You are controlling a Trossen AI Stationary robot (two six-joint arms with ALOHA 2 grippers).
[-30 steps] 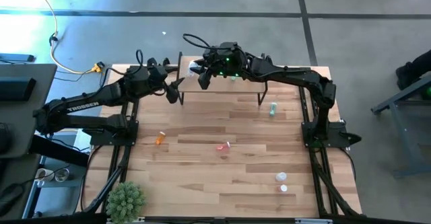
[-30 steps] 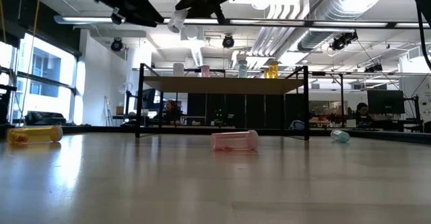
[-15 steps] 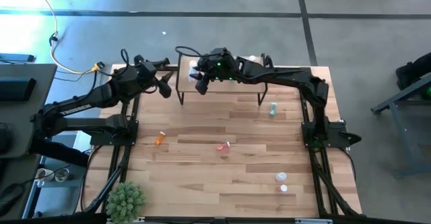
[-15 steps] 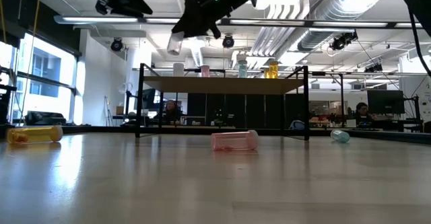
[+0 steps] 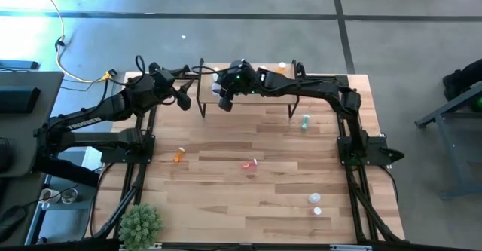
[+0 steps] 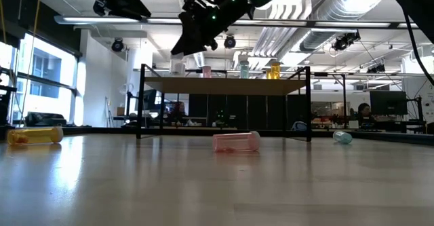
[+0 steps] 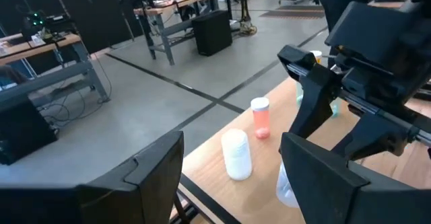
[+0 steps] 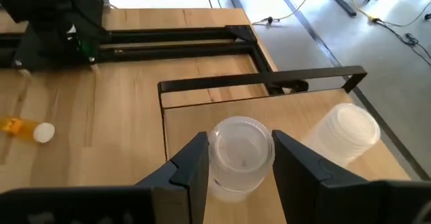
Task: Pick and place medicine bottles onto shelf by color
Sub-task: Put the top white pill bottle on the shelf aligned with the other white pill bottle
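Note:
My right gripper [image 5: 224,94] is shut on a clear white-capped medicine bottle [image 8: 240,158] over the left end of the shelf [image 5: 263,102], a small light-wood board on black legs. Another white bottle [image 8: 347,140] stands on the shelf right beside it, with a pink one [image 7: 260,116] farther along. My left gripper [image 5: 183,99] hovers open and empty just off the shelf's left end. On the table lie an orange bottle [image 5: 178,155], a pink one [image 5: 249,163], a greenish one [image 5: 305,121] and two white ones [image 5: 315,203]. My right gripper pinches the clear bottle's round wall [image 8: 214,162] between its two fingers [image 8: 192,165], near the upper end. The fingers slant down from the table's right side. The bottle hangs roughly upright below them [image 7: 286,183], low over the shelf; whether its bottom touches the board is hidden.
The shelf's black frame rail [image 8: 269,81] runs along its end just past the held bottle. More bottles stand farther right on the shelf [image 6: 258,68]. A green spiky plant [image 5: 141,224] sits at the near left corner. The table's middle [image 5: 248,198] holds only scattered bottles.
My right gripper has come down toward the shelf's left end with the clear bottle and has rolled at the wrist, so the bottle hangs lower, beside the standing white one. My left gripper has drawn back a little toward the table's left edge, still open.

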